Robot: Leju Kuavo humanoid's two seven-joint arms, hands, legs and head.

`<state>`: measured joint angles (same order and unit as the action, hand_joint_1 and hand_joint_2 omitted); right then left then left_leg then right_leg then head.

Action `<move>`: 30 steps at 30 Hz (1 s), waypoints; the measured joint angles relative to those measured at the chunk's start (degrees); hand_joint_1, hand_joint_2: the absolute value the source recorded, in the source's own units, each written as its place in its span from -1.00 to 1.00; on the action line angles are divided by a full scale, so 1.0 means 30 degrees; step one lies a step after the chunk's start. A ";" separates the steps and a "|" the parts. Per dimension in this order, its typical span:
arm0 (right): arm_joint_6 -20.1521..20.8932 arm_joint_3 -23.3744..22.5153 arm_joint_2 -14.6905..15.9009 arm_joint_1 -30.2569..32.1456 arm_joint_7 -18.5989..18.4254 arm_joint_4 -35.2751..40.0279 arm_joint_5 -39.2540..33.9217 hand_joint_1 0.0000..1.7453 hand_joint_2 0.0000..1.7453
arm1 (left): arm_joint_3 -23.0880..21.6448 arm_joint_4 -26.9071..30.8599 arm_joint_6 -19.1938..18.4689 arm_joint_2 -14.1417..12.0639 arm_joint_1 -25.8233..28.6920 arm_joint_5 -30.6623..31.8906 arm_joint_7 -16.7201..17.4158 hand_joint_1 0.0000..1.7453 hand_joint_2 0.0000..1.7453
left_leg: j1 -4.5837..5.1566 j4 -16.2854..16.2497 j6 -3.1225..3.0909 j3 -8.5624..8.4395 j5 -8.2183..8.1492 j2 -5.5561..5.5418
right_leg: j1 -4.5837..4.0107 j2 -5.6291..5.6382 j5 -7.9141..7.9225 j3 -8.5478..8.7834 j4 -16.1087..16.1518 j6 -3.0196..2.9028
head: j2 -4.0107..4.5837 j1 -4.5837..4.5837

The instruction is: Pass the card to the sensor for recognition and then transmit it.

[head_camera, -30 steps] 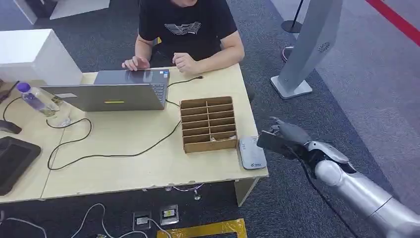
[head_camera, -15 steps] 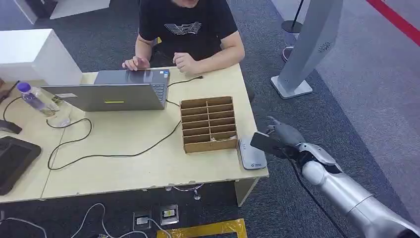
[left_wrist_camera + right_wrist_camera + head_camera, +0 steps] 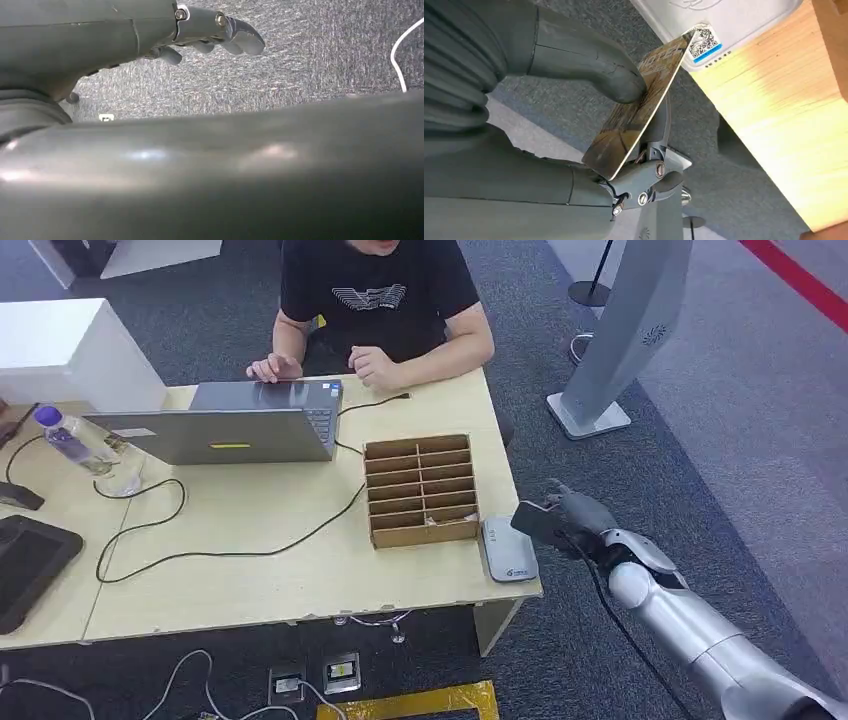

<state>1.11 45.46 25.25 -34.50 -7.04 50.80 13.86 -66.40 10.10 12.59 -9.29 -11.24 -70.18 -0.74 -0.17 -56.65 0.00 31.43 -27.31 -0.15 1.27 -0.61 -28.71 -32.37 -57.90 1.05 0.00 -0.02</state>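
Table (image 3: 300,580) w/ white sensor (image 3: 508,550) at its right edge. Right hand (image 3: 575,520) pinches the card (image 3: 540,523) btwn thumb and fingers, held just beside the sensor, apparently not yet over it. Recognition and handover both look still to do; left hand (image 3: 220,35) hangs loosely curled, holding nothing.

card (image 3: 636,107): the right hand (image 3: 549,125) pinches it; the thumb covers part of its face, the printing on it is too blurred to read, and its lower edge shows in front of the fingers (image 3: 651,175).
sensor (image 3: 724,20): cut off by the right wrist picture's edge; its small label is too small to read.
left hand (image 3: 215,32): fingertips show over carpet, the back of the hand and the wrist above a blurred grey body part.
person (image 3: 375,290): head cut off by the head picture's top edge.
black device (image 3: 25,565): cut by the picture's left edge, kind unclear.
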 joint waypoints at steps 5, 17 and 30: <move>0.0000 0.0000 -0.0001 0.0001 0.0000 -0.0001 0.0000 1.00 1.00 | 0.0000 0.0000 0.0000 0.0000 0.0000 0.0000 0.0000 -1.00 -1.00 | 0.0000 0.0000 0.0000 0.0000 0.0000 0.0000 | 0.0000 0.0000 0.0000 0.0000 0.0000 0.0000 | 0.0000 0.0000; 0.0634 -0.0423 -0.1079 0.0211 -0.0416 -0.0372 0.0394 1.00 1.00 | 0.0000 0.0000 0.0087 0.0000 0.0186 -0.0022 0.0000 -1.00 -1.00 | -0.0005 0.0001 0.0001 -0.0008 0.0001 0.0001 | -0.0005 0.0008 0.0000 0.0003 -0.0002 0.0000 | 0.0000 0.0000; 0.0212 -0.0583 -0.1567 0.0797 -0.0568 -0.0263 0.0167 1.00 1.00 | 0.0000 0.0000 0.0044 0.0000 0.0172 0.0233 0.0000 -1.00 -1.00 | -0.0008 0.0000 0.0002 -0.0043 0.0000 0.0034 | -0.0006 0.0051 0.0001 0.0016 -0.0001 -0.0001 | 0.0000 0.0000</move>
<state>1.75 43.71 20.55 -32.11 -8.74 50.01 14.36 -66.40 10.10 12.72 -9.29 -10.72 -69.48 -0.74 -0.19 -56.65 0.01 31.30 -27.31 -0.05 1.25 -0.45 -28.70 -32.32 -57.90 1.05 0.00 -0.02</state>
